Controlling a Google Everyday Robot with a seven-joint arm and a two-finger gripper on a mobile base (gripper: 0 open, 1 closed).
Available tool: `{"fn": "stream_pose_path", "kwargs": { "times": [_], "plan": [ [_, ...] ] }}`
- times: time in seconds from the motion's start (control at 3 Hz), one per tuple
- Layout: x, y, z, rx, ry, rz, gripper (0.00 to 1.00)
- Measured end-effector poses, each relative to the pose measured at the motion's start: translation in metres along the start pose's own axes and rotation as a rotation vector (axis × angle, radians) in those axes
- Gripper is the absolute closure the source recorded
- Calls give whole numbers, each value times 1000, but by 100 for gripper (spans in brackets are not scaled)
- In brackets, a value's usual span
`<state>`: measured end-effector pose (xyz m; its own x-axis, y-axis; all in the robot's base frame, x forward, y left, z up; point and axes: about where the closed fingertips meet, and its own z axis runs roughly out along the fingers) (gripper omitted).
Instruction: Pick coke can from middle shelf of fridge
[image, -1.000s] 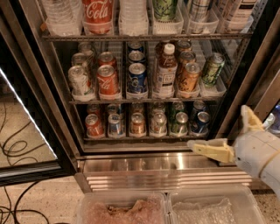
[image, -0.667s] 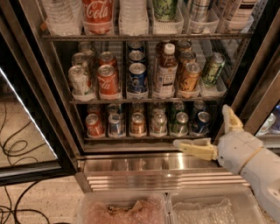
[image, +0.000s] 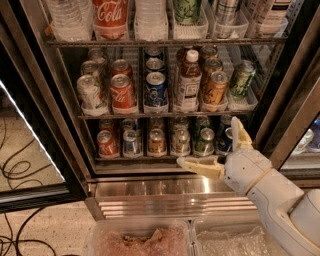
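My pincer hangs at the lower right, in front of the fridge and level with the bottom rack of short cans. Its two fingers are spread wide apart with nothing between them: one points left along the lip just under the bottom rack, the other points up toward the middle shelf. Neither finger touches a can that I can see.

The coke can stands upright at the front of the middle shelf, second lane from the left, well apart from my pincer, up and to the left of it. A silver can stands just beside it on the left and a Pepsi can just beside it on the right. Further right along the same shelf come a tea bottle, an orange can and a green can. A second red can sits behind the coke can in its lane.

On the rack above, a big Coca-Cola bottle stands between clear bottles. Below the fridge, two clear bins fill the bottom edge.
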<state>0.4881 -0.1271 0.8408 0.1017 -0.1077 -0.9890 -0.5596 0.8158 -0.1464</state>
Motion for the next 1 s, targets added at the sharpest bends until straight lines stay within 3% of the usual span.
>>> {"fn": "stream_pose_path", "kwargs": {
  "times": [0.33, 0.67, 1.0],
  "plan": [
    [3, 12, 5, -52, -11, 1, 0],
    [7, 34, 13, -145, -32, 1, 0],
    [22, 70, 20, -197, -68, 10, 0]
  ]
}}
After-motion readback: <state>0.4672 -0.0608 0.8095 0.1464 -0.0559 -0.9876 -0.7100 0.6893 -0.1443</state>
